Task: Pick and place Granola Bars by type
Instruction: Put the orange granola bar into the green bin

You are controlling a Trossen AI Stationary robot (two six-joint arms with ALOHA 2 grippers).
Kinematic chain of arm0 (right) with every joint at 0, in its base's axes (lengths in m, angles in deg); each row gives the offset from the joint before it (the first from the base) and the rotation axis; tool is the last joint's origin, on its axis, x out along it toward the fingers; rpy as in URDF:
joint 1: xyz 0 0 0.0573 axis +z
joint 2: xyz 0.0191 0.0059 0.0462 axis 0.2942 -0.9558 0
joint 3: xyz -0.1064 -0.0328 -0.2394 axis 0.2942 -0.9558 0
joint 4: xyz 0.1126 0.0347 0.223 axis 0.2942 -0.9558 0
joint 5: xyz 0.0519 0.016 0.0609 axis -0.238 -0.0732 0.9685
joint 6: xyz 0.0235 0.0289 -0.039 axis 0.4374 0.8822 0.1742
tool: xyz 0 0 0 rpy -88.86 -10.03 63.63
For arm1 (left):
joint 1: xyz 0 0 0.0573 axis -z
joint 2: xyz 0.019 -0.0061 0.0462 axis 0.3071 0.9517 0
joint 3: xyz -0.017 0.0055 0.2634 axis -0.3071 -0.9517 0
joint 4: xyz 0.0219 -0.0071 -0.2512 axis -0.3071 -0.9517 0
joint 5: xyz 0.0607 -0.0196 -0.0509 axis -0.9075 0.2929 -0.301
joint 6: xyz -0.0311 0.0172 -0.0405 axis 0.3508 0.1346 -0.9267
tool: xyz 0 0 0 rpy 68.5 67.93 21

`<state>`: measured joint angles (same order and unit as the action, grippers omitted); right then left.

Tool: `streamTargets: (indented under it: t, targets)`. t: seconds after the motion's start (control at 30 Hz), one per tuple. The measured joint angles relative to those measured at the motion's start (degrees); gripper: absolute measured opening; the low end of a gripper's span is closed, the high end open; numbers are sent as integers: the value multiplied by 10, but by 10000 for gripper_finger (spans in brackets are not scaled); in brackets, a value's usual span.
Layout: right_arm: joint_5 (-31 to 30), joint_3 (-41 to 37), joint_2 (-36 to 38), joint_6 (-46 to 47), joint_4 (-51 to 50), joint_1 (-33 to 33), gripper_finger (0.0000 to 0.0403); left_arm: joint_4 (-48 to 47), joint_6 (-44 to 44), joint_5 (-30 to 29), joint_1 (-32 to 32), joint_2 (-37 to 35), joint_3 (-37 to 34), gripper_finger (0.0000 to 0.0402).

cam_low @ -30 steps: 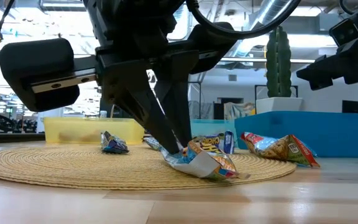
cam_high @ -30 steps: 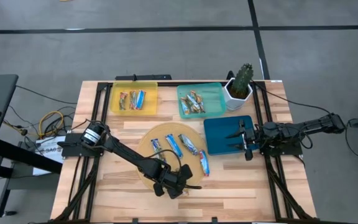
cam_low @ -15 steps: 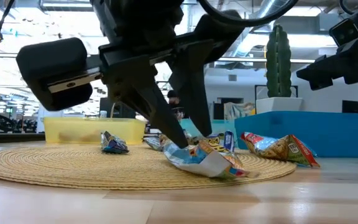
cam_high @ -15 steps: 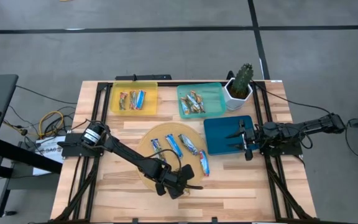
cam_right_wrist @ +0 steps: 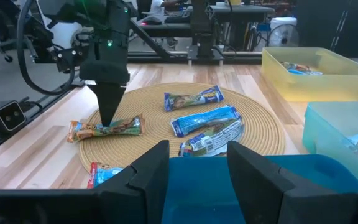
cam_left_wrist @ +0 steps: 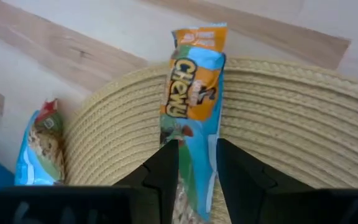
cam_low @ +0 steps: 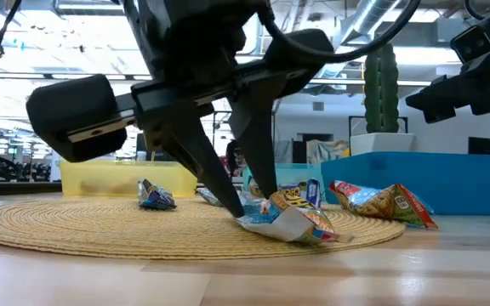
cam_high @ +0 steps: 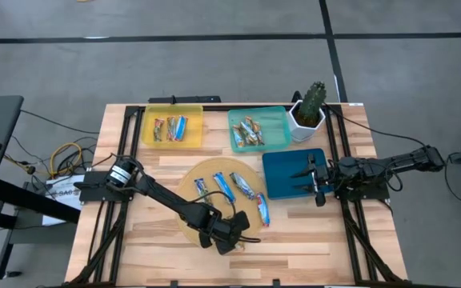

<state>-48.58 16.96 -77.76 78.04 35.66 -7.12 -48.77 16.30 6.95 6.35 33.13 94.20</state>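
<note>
Left gripper (cam_low: 243,204) has reopened, fingers astride orange bar (cam_left_wrist: 190,106) on mat (cam_high: 194,228); slick wrapper may slip. Right gripper (cam_right_wrist: 191,158) parted, empty.

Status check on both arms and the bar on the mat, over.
Left hand open, fingers astride orange bar on woven mat. Right hand open, waiting over blue tray. Nothing blocking.

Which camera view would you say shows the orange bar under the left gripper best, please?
The left wrist view: the orange bar fills the frame between the left gripper's fingers. The low view shows it edge-on, the right wrist view small and distant, and in the high view the arm mostly hides it.
</note>
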Motion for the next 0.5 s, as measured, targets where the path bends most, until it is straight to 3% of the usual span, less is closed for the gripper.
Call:
streamTargets:
  t: [0.5]
  targets:
    - [0, 0, 0, 0, 0, 0, 154, 23, 25, -12, -9, 25, 6, 103]
